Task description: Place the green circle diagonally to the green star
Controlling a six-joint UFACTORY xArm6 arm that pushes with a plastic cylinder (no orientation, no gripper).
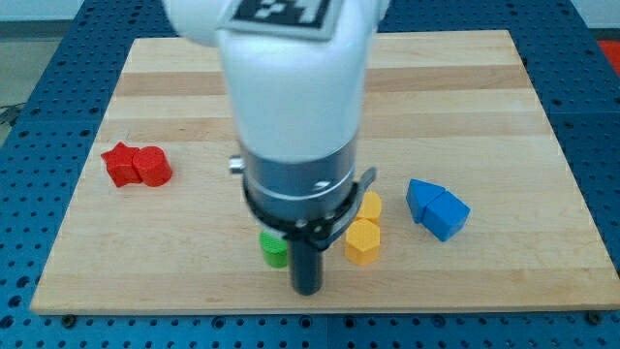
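The tip [307, 290] sits just right of the green block [273, 250], yellow blocks [363, 233] beyond; no fingers here to judge.

surface: pale wooden board [465, 87] | base: blue perforated table [29, 126] surrounding it | light: even, bright

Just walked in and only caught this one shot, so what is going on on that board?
A robot arm with a rod is pushing blocks on a wooden board. My tip sits just to the view's right of a green block, partly hidden by the arm. Two yellow blocks lie right of the tip, two blue blocks farther right, two red blocks at the left. No green star shows.
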